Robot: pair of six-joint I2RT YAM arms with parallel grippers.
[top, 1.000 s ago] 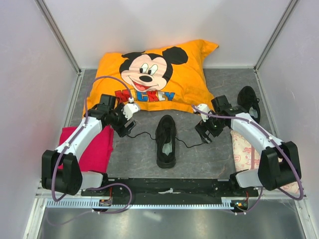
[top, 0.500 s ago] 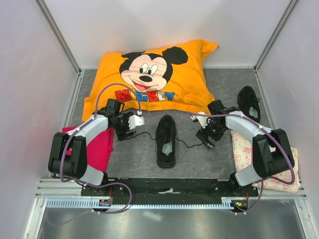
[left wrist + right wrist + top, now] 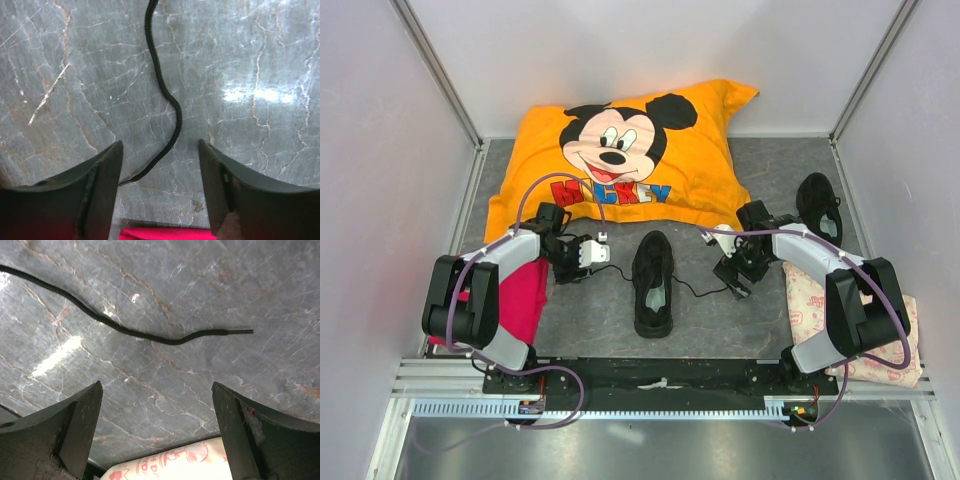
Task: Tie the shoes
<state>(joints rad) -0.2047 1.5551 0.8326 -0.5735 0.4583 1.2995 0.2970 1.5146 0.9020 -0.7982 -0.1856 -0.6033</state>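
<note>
One shoe (image 3: 653, 285) sits mid desk (image 3: 590, 320), 2nd shoe (image 3: 818, 205) far right nr pillow (image 3: 630, 150). L gripper (image 3: 160, 145) wide open, empty, left lace (image 3: 165, 100) tip btwn its fingers. R gripper (image 3: 156, 385) also wide, right lace (image 3: 125, 327) just ahead.

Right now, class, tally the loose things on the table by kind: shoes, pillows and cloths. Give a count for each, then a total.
Shoes: 2, the middle shoe and the far-right shoe
Pillows: 1, the orange pillow
Cloths: 2, the magenta cloth and the pale printed cloth
Total: 5
</note>
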